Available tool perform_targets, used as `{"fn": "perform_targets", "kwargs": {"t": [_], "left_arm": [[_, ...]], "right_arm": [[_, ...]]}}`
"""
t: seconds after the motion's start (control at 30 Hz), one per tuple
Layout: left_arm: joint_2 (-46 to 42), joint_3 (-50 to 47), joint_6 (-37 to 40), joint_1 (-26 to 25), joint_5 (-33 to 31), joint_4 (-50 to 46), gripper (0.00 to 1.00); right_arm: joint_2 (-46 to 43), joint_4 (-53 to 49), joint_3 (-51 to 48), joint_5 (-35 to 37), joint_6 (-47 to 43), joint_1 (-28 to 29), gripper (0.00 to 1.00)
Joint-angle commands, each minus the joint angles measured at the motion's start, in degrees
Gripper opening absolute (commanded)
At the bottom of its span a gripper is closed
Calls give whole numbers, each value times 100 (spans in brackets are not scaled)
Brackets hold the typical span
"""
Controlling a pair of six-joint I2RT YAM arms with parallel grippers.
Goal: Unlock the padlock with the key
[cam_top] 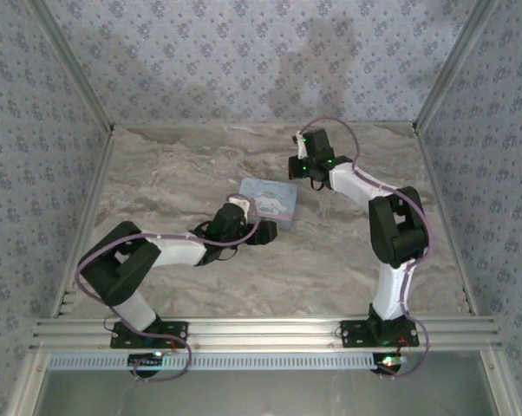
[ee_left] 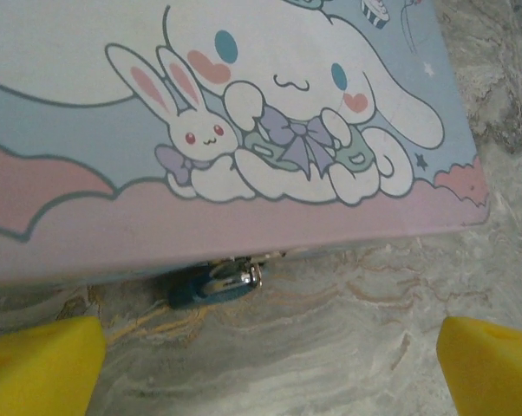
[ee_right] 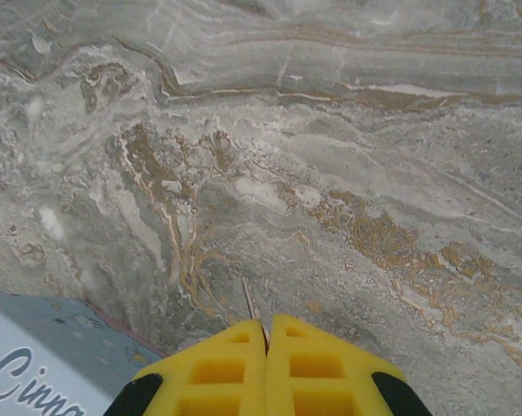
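The padlock [ee_left: 211, 285], tiny, teal-blue with a shiny metal shackle, hangs at the front edge of the pale cartoon-printed tin [ee_left: 244, 130], resting on the marble. My left gripper [ee_left: 265, 351] is open, its yellow fingers [ee_left: 40, 364] wide apart on either side just in front of the padlock, not touching it. From above, the left gripper [cam_top: 261, 230] sits at the tin's [cam_top: 268, 199] near edge. My right gripper [ee_right: 267, 328] is shut on the key [ee_right: 249, 299], whose thin metal blade sticks out between the pads above the table. The right gripper [cam_top: 301, 166] hovers beyond the tin's far right corner.
The marble tabletop [cam_top: 200, 165] is walled by patterned panels on three sides. A corner of the tin [ee_right: 35, 364] with lettering lies at the lower left of the right wrist view. Open marble lies right of and behind the tin.
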Motion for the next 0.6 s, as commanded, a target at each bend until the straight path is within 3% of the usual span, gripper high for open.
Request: {"fn": "perform_targets", "kwargs": {"t": [0.0,0.17,0.57], "left_arm": [[181,-4,235,-21,-201,770,98],[480,-50,749,-156,-304,1247,98],[986,3,1000,-158,476,1975,91]], "right_arm": [[140,-187,192,113,-196,102,0],[249,-179,156,98,-220,142,0],[399,-145,37,126,-290,261,0]]}}
